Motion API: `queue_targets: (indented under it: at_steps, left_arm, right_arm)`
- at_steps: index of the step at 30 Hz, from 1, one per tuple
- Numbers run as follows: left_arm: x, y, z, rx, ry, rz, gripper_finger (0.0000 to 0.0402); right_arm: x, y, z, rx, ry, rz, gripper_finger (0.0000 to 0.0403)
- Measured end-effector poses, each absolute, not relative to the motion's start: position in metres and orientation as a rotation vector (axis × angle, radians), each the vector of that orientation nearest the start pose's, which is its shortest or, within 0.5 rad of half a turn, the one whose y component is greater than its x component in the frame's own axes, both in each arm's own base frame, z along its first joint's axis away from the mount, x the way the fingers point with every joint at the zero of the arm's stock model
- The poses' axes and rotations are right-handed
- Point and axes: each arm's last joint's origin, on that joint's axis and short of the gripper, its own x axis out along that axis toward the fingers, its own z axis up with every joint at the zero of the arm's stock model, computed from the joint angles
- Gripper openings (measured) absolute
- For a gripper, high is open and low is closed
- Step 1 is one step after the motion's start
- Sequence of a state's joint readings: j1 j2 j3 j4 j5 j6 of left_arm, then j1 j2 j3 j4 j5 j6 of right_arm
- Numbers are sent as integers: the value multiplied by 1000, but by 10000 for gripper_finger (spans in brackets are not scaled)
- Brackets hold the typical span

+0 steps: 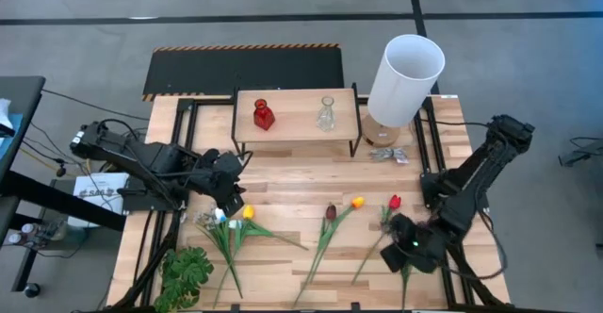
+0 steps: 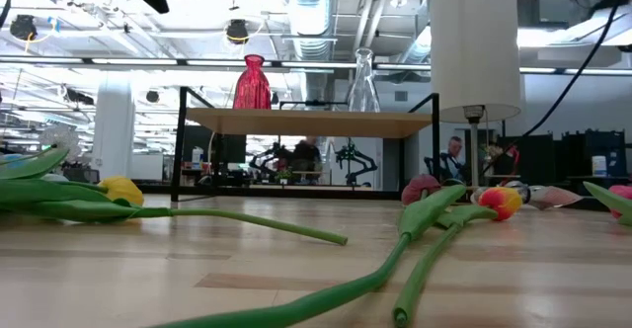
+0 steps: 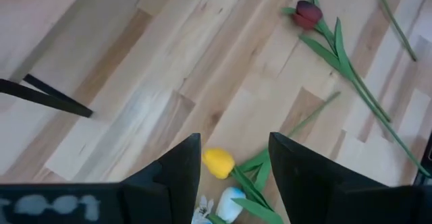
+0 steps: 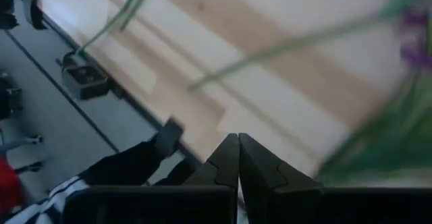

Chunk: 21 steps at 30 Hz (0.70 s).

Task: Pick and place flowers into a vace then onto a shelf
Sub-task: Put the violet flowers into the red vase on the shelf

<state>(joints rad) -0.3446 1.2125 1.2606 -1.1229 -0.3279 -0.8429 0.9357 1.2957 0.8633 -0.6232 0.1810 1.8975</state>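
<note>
Several flowers lie flat on the wooden table: a yellow tulip (image 1: 248,212), a white one (image 1: 220,216), a maroon one (image 1: 331,212), an orange one (image 1: 357,202) and a red one (image 1: 394,201). At the far side, the shelf (image 1: 297,132) carries a red vase (image 1: 264,115) and a clear glass vase (image 1: 326,113). My left gripper (image 1: 231,203) hangs open above the yellow tulip (image 3: 218,162), which shows between its fingers in the left wrist view. My right gripper (image 4: 237,158) is shut and hovers over the table's near right part (image 1: 407,247), beside blurred green stems and purple blossoms (image 4: 412,21).
A tall white cylinder lamp (image 1: 405,77) stands right of the shelf. A stemless green leafy plant (image 1: 184,273) lies at the near left corner. Some small clutter (image 1: 386,155) lies in front of the lamp. Bare wood (image 1: 301,176) stretches between the shelf and the flowers.
</note>
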Motion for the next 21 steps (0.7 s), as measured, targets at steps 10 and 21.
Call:
queue_targets:
  at_steps: [10, 21]
  left_arm:
    - [211, -67, 343, -351, 881, 316, 162]
    - [219, -78, 350, -233, 837, 53, 162]
  right_arm:
    - [126, 216, 267, 1136, 1252, -614, 0]
    - [158, 261, 235, 1101, 1358, -873, 0]
